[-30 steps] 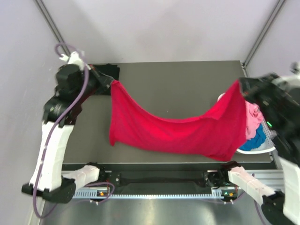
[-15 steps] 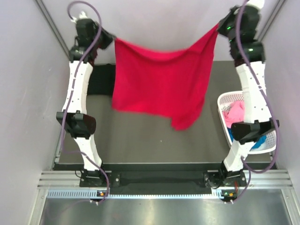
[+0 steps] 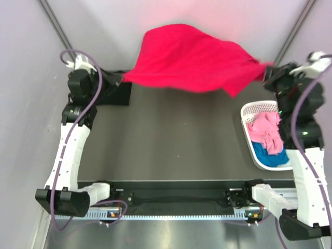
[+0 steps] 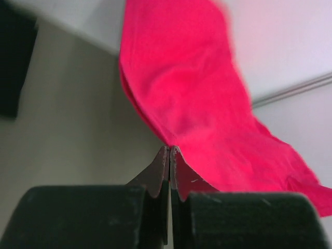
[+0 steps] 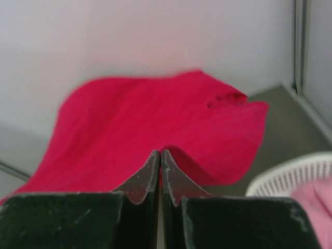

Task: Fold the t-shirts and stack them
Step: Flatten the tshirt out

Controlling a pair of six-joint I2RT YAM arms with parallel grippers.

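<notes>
The bright red t-shirt [image 3: 192, 58] billows in the air over the far edge of the table, stretched between both arms. My left gripper [image 3: 122, 79] is shut on its left corner; in the left wrist view the cloth [image 4: 197, 104] runs from the closed fingertips [image 4: 170, 149]. My right gripper [image 3: 265, 70] is shut on its right corner; the red cloth [image 5: 155, 119] fills the right wrist view beyond the tips [image 5: 160, 153]. A black t-shirt [image 3: 115, 92] lies folded at the far left of the table. Pink [image 3: 265, 128] and blue [image 3: 267, 155] shirts lie in the basket.
The white lattice basket [image 3: 248, 110] stands at the right edge of the dark table [image 3: 171, 140]. Grey walls close in at the back and on both sides. The basket rim also shows in the right wrist view [image 5: 290, 174].
Both arms are still raised. The red shirt, which hung as a flat sheet, now billows up and backward over the far table edge.
</notes>
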